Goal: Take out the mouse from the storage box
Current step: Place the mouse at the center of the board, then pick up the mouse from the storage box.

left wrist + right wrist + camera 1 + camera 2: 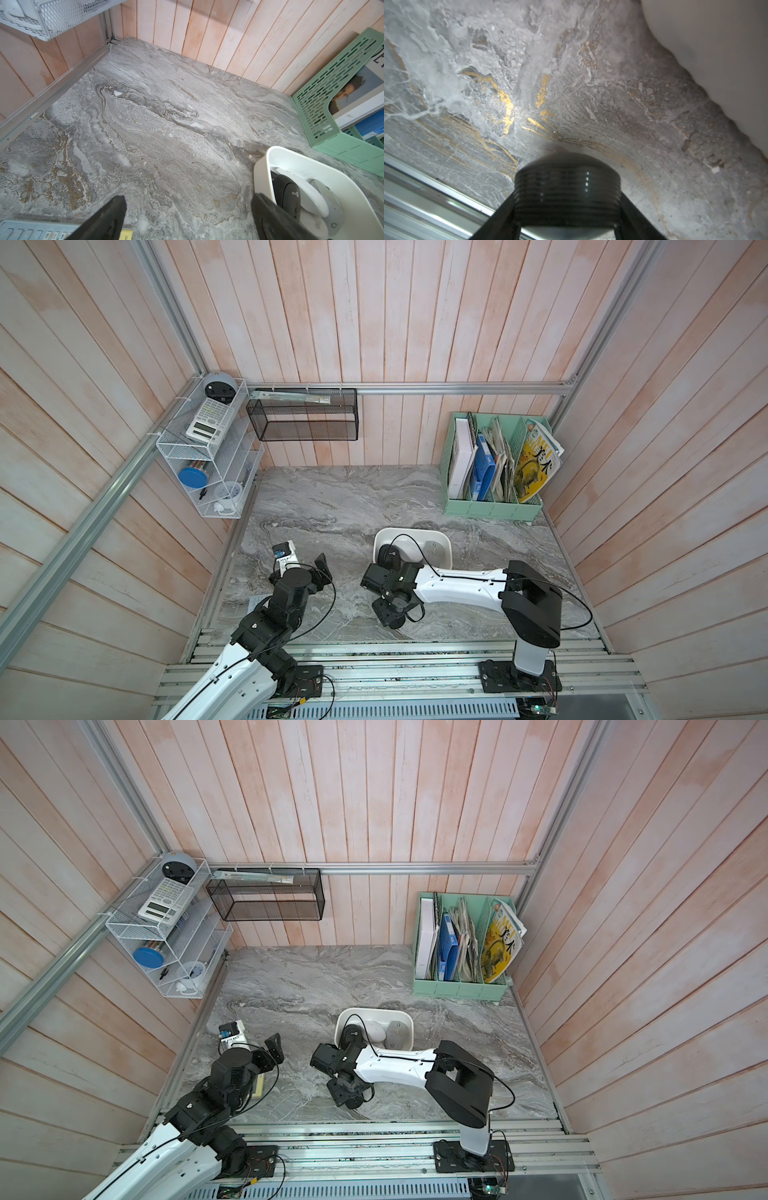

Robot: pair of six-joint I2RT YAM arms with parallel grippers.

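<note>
The black mouse (566, 180) sits between the right pincer's (568, 209) fingers, which pinch its sides. Its length seemingly runs ahead of them, low over the desk (529, 83). The storage box (716, 52) lies just beside this pincer, holding a white mouse (375, 1032) and a grey mouse (397, 1032). The left pincer (187, 199), farther off, is spread and empty.

The storage box (415, 536) is white, the mouse (566, 187) black and ridged, the table (571, 93) grey gold-veined marble.
</note>
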